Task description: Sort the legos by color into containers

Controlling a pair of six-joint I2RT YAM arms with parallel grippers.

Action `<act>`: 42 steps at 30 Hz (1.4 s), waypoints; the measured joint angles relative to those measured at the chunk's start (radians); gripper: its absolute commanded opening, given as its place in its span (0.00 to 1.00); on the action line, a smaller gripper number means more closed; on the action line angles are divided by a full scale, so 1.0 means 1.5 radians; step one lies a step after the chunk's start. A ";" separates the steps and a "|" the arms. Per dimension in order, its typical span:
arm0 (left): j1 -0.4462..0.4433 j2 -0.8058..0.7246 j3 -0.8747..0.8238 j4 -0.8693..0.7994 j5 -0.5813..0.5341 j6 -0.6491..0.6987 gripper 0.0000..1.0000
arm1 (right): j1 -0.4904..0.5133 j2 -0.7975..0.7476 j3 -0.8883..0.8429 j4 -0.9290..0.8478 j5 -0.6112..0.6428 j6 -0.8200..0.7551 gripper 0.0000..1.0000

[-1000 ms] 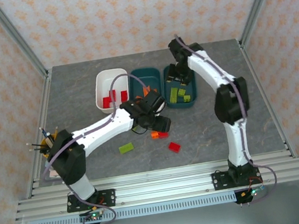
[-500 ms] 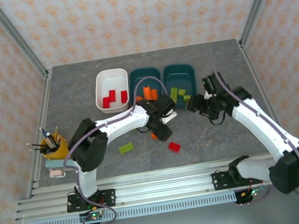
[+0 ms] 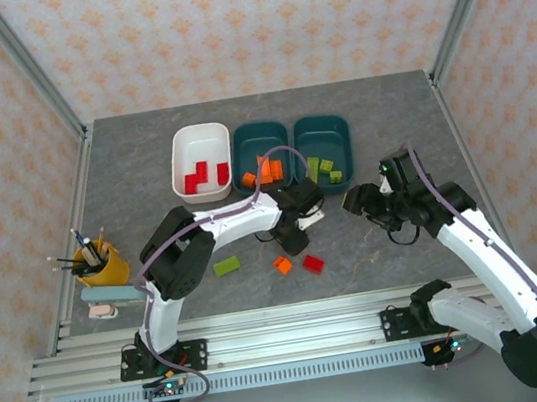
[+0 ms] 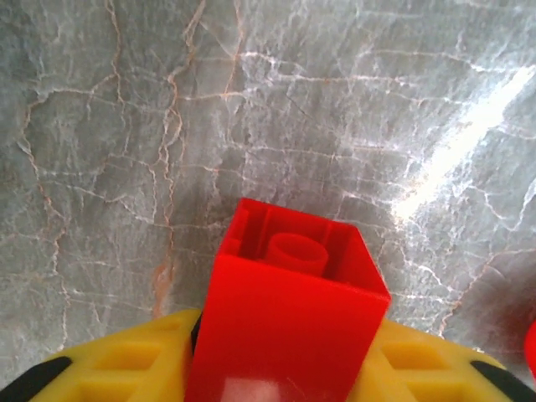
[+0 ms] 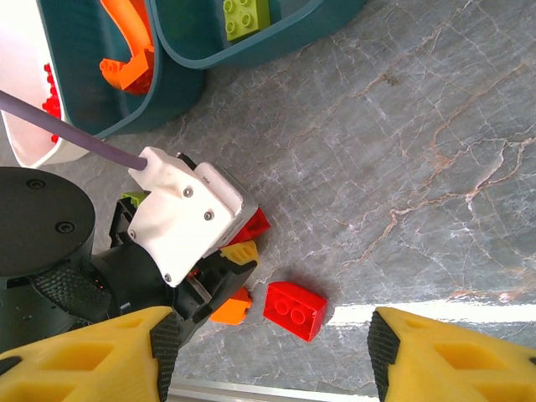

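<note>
Left claw: the left claw was still closing, a little under half open. It had a red brick between its yellow fingers, hollow underside toward the wrist camera.
That brick's place: mid-desk, just in front of the teal tubs. Whether it had left the surface could not be told.
Right claw: the right claw stood fairly wide and empty. A second earlier it had hovered over the right tub; it had since drawn back over the right half of the desk.
Tubs: the white tub held red bricks, the middle tub orange bricks, and the right tub green bricks.
Loose pieces: a loose red brick with an orange brick just beside it, and a green brick further left.
Orange brick: it lay nearer the front edge than half a second before, probably nudged as the left claw closed.
Meaning for the task: the grasp looked nearly made, so the likely next step was carrying the red brick back and left to the white tub.
Right arm's part: its retreat left the tubs free for the left arm. The loose red brick lay just ahead of its fingers, a likely next pick.
Risk: the brick between the fingers stuck well out past them and might twist in transit.
</note>
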 measured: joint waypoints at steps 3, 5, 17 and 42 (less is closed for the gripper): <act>0.000 -0.001 0.000 0.001 -0.004 0.000 0.27 | 0.000 0.001 0.000 0.004 0.000 0.000 0.63; 0.000 -0.001 0.000 0.002 -0.006 -0.005 0.25 | 0.000 0.001 0.000 0.005 0.000 0.002 0.62; 0.036 -0.186 -0.002 0.015 -0.037 -0.124 0.24 | 0.029 0.004 0.001 0.042 -0.042 -0.014 0.61; 0.434 0.102 0.288 -0.006 -0.034 -0.300 0.27 | 0.233 0.380 0.283 0.226 -0.045 -0.015 0.59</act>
